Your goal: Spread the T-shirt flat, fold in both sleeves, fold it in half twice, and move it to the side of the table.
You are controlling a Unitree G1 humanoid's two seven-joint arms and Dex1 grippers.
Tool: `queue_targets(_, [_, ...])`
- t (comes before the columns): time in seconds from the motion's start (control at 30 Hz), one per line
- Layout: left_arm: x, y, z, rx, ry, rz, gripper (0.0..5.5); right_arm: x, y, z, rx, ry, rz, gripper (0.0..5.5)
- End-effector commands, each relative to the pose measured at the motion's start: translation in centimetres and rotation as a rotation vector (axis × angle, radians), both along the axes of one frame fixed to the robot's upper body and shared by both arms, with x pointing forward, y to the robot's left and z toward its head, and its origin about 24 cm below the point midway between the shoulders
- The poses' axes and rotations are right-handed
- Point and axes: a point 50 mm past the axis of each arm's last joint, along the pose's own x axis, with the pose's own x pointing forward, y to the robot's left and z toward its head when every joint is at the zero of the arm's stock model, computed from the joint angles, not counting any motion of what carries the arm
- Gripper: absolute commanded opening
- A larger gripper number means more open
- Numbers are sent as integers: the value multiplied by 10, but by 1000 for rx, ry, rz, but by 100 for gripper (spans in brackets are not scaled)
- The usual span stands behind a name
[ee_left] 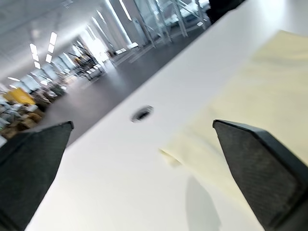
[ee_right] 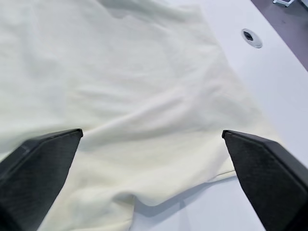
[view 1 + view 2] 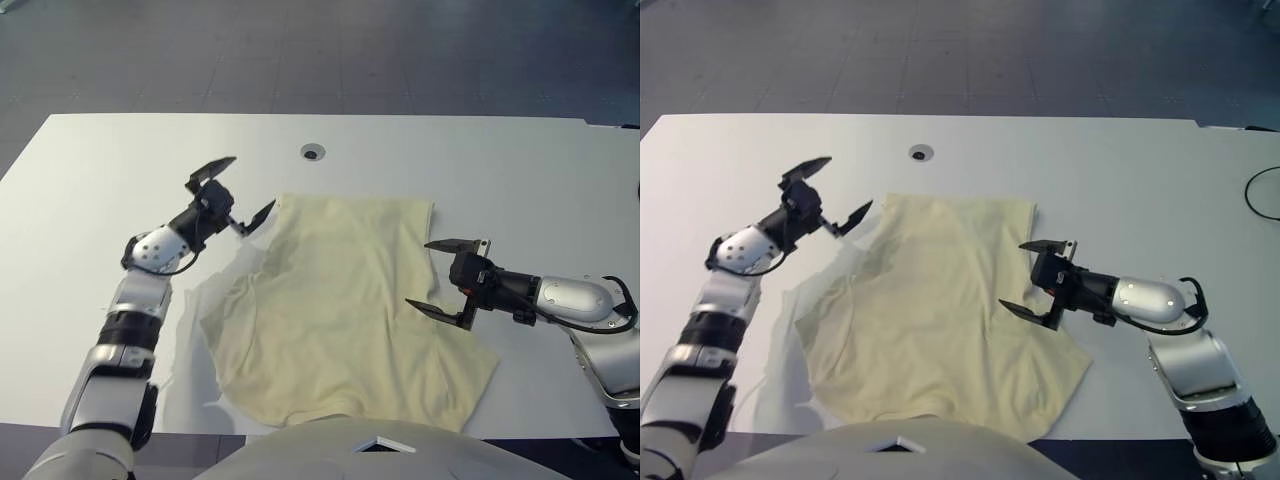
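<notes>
T-shirt lies rumpled, left end effector and right end effector gaping empty.

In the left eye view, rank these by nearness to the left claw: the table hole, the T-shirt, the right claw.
Measured from the left claw:
1. The T-shirt: its far left corner lies right beside the claw.
2. The table hole: farther back on the table, to the claw's right.
3. The right claw: across the shirt, at its right edge.
</notes>
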Motion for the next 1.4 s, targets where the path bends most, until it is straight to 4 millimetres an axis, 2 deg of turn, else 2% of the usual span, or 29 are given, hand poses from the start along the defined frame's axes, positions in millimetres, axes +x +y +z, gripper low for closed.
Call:
queue_targets(0.03, [-42, 0, -2, 186, 168, -145, 538, -2, -14, 15, -65, -38, -24, 540])
queue_targets(0.2, [-40, -16, -17, 208, 178, -129, 538, 10, -20, 0, -211, -111, -88, 540])
queue_targets(0.47, [-22, -35, -23, 186, 121, -110, 538, 50, -11, -17, -252, -266, -205, 540])
queue_targets(0.57, [-16, -38, -25, 192, 100, -102, 538, 60, -8, -27, -260, -268, -225, 540])
queue_targets(0.73, [-3, -41, -24, 221, 54, -85, 538, 74, -17, -35, -338, -315, -274, 540])
queue_targets(0.87, [4, -40, -35, 299, 39, -66, 538, 87, -21, -45, -415, -328, -283, 540])
queue_targets(1.07, [11, -34, -58, 440, 84, -42, 538, 112, -45, -55, -609, -379, -327, 540])
queue_targets(1.23, [24, -31, -69, 500, 107, -2, 538, 130, -44, -57, -620, -391, -333, 540])
queue_targets(1.4, [45, -40, -64, 491, 66, 34, 538, 142, -43, -61, -601, -384, -354, 540])
